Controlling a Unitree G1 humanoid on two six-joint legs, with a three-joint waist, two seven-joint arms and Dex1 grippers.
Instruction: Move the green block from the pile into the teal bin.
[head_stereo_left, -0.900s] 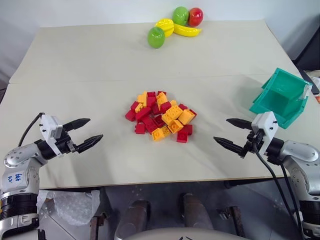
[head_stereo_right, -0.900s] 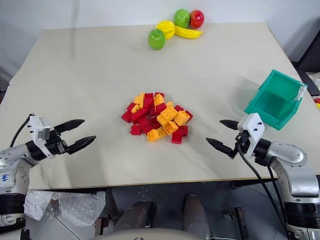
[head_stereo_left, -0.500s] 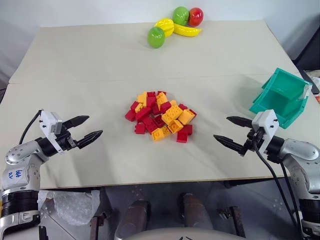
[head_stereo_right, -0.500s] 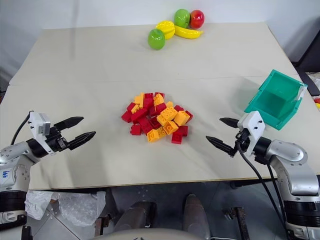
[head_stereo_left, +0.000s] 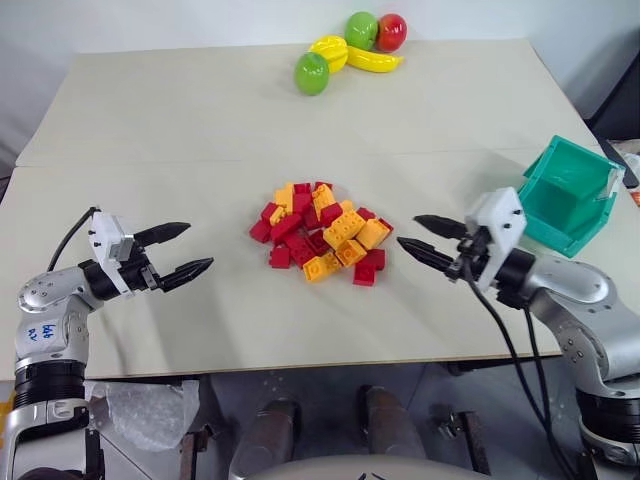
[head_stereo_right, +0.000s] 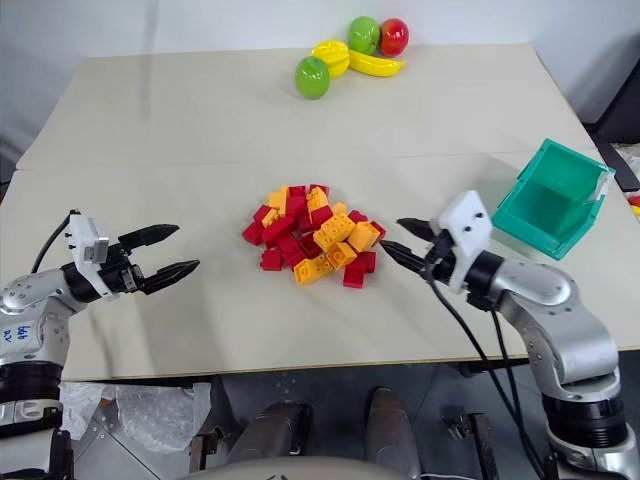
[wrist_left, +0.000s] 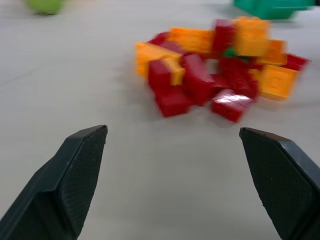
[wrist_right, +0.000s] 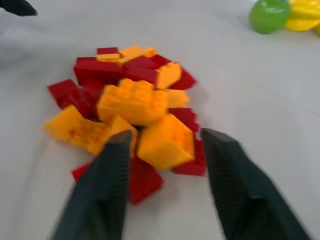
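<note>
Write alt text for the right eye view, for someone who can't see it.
The robot's right gripper, black fingers open, reaches toward a heap of small red and yellow-orange studded plastic bricks mid-table. Its left gripper hovers open on the pile's other side. A teal plastic bin sits at the table's right edge; round plastic toy fruits lie at the far edge.

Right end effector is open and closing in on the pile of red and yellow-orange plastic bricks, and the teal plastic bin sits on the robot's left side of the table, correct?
Not quite. The teal plastic bin sits on the robot's right side of the table, as the right eye view shows. The rest holds: the right end effector is open, close beside the pile of red and yellow-orange plastic bricks.
</note>
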